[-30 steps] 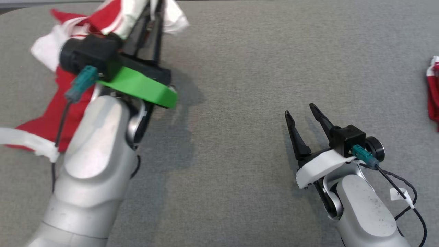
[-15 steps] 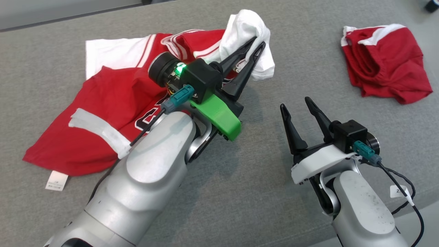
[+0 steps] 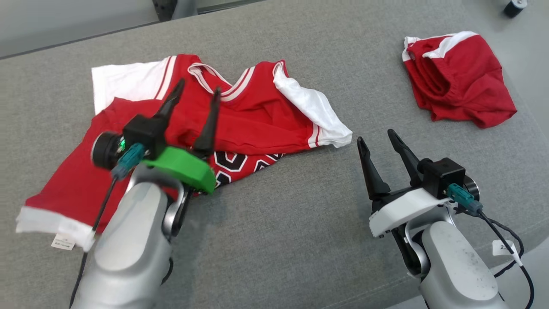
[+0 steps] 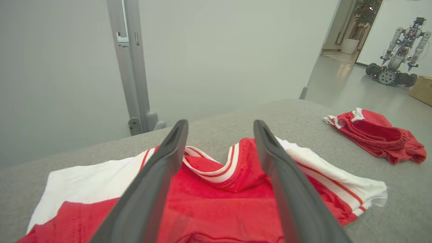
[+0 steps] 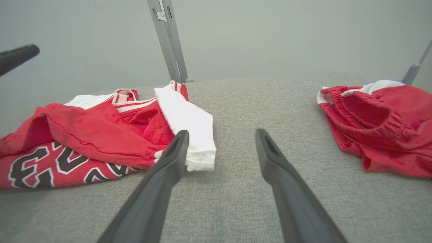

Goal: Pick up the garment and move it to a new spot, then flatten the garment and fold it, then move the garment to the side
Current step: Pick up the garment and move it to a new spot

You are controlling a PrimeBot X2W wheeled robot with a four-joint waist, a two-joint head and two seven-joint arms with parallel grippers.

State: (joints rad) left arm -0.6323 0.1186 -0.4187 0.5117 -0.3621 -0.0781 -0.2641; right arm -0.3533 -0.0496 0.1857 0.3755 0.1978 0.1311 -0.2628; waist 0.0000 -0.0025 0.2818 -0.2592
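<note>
On the left half of the grey padded table [image 3: 283,240] lies the red-and-white jersey [image 3: 261,120], crumpled, its white sleeve pointing right. The left gripper [image 3: 198,86] hangs over the jersey's middle, fingers spread wide, gripping nothing. The right gripper [image 3: 375,136] sits near the sleeve over bare table, fingers likewise apart and empty. Red shorts [image 3: 459,86] lie far right.

Silver-grey, rounded forearms [image 3: 128,253]. Left claw [image 3: 198,86]: two long black fingers on a green mount [image 3: 184,169]. Right claw [image 3: 375,135]: same fingers, white mount [image 3: 403,206]. Each has a black camera block [image 3: 143,131], teal plug [image 3: 128,156] and black cable [image 3: 103,204]; a white tag [image 3: 501,247] hangs on the right cable.
</note>
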